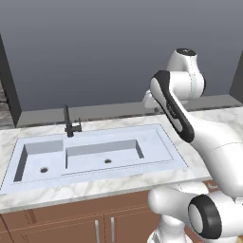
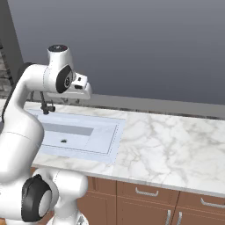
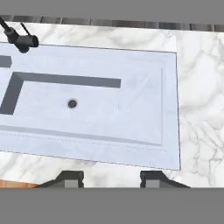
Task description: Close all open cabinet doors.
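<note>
Apparently nothing is closed yet: the gripper [image 3: 111,179] hangs above the sink [image 3: 170,109] with its jaws spread wide and empty. Under the counter [image 1: 95,187], the 2 cabinet doors [image 1: 102,230] in the left base view sit flush; any open door lies beyond these views, so the closing remains.

Setting: a rendered kitchen.
Worktop: white marble worktop [image 2: 176,136] along a grey wall.
Sink: pale double-basin sink [image 1: 156,137] set into it, dark faucet [image 1: 70,124] behind.
Below: reddish-brown cabinet doors [image 1: 80,228] and drawer fronts [image 2: 147,190] with silver handles.
</note>
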